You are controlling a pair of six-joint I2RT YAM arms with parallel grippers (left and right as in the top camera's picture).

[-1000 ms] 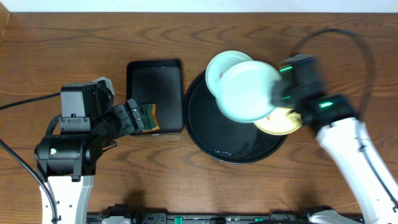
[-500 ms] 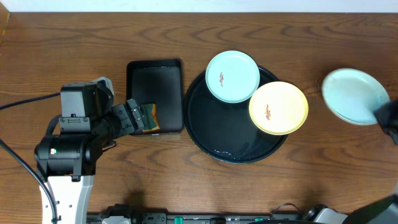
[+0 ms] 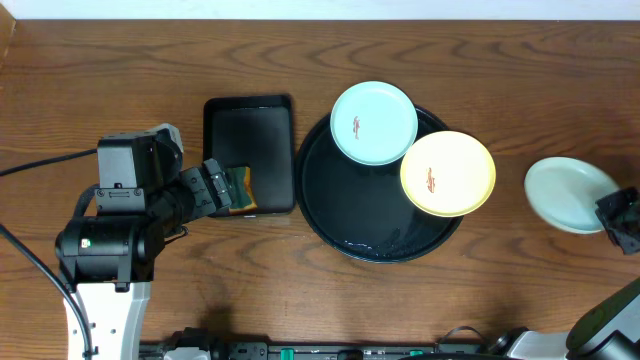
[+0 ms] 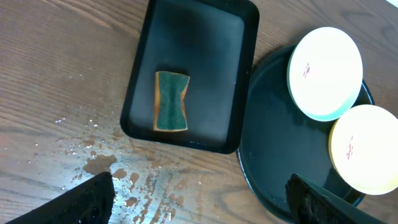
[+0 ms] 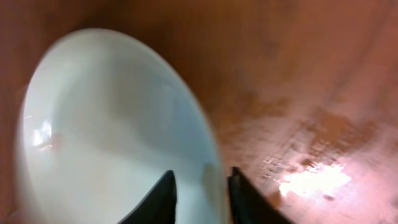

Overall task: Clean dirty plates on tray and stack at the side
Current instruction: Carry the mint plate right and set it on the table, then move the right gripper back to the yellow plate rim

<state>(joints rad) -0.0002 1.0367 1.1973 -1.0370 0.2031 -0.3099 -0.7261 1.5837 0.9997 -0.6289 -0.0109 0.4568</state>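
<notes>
A mint-blue plate (image 3: 373, 122) and a pale yellow plate (image 3: 447, 173), each with a reddish smear, rest on the round black tray (image 3: 335, 215). They also show in the left wrist view, mint (image 4: 324, 71) and yellow (image 4: 367, 149). A third mint plate (image 3: 568, 193) is off the tray at the far right, with no smear showing. My right gripper (image 3: 612, 214) is letting go of its rim, and the right wrist view shows the fingers (image 5: 200, 190) astride the plate's edge (image 5: 112, 137). My left gripper (image 3: 215, 188) is open and empty (image 4: 199, 205) beside the rectangular tray.
A small rectangular black tray (image 3: 248, 125) holds a green-and-yellow sponge (image 4: 170, 101). Water drops wet the wood (image 4: 124, 177) in front of it. A wet patch shines on the table next to the right plate (image 5: 311, 177).
My right gripper carried the mint plate from above the tray out to the far right, then brought it a little toward the front. The left arm has not moved.
</notes>
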